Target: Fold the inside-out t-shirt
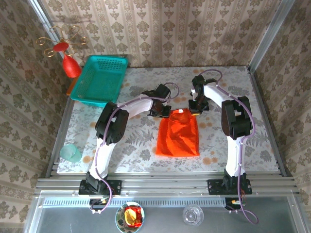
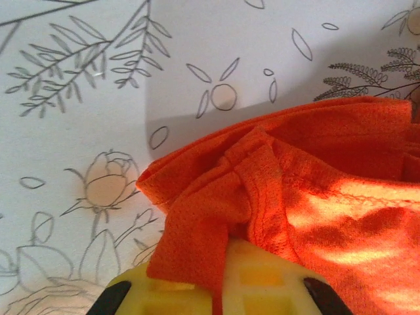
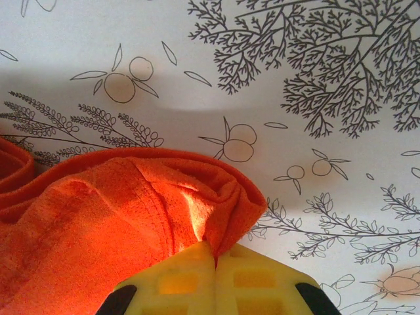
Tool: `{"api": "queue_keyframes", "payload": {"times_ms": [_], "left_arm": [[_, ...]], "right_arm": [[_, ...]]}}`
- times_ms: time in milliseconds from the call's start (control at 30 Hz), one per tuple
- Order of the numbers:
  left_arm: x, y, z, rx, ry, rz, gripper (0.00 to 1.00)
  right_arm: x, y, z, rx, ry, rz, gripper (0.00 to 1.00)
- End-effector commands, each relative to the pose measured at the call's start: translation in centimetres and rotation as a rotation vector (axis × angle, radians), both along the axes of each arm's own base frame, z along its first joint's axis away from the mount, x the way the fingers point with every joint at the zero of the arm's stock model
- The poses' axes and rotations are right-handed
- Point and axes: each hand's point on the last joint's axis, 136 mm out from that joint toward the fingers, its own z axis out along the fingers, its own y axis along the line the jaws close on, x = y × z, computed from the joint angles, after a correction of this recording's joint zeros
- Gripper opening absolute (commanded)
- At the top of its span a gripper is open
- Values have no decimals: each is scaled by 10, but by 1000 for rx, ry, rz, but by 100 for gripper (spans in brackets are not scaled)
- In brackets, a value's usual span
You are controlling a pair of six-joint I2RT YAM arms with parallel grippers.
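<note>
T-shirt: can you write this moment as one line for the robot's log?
t-shirt: lying on table | left gripper: shut on its far left corner | right gripper: shut on its far right corner

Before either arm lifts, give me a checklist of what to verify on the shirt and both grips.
1. Left gripper shut on the t-shirt at its far left corner: ok.
2. Right gripper shut on the far right corner: ok.
3. Near edge of the t-shirt lying flat on the table: ok.
4. Teal basket well apart from the t-shirt: ok.
5. Every fabric layer caught in each pinch: cannot tell.
</note>
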Motion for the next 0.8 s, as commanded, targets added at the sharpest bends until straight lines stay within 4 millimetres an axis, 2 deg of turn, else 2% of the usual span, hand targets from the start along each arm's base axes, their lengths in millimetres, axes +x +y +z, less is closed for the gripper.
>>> {"api": "queue_keyframes", "payload": {"times_ms": [0, 167, 367, 467, 567, 667, 767], "left_arm": [[-14, 9, -15, 34, 38, -21, 0], [13, 30, 27, -6, -112, 5, 0], [35, 50, 88, -111, -282, 19, 0], [48, 55, 124, -170, -390, 11, 0], [63, 56, 163, -216, -513, -17, 0], [81, 58, 208, -254, -630, -45, 0], [88, 59, 252, -300, -748, -87, 0]], "right_arm": [[-5, -10, 13, -34, -15, -15, 0], [5, -15, 44, -42, -157, -43, 0], [19, -12, 100, 18, -408, -51, 0], [29, -6, 131, 65, -538, -46, 0], [47, -5, 170, 84, -699, -34, 0], [64, -6, 218, 80, -852, -20, 0], [75, -6, 261, 83, -970, 1, 0]]}}
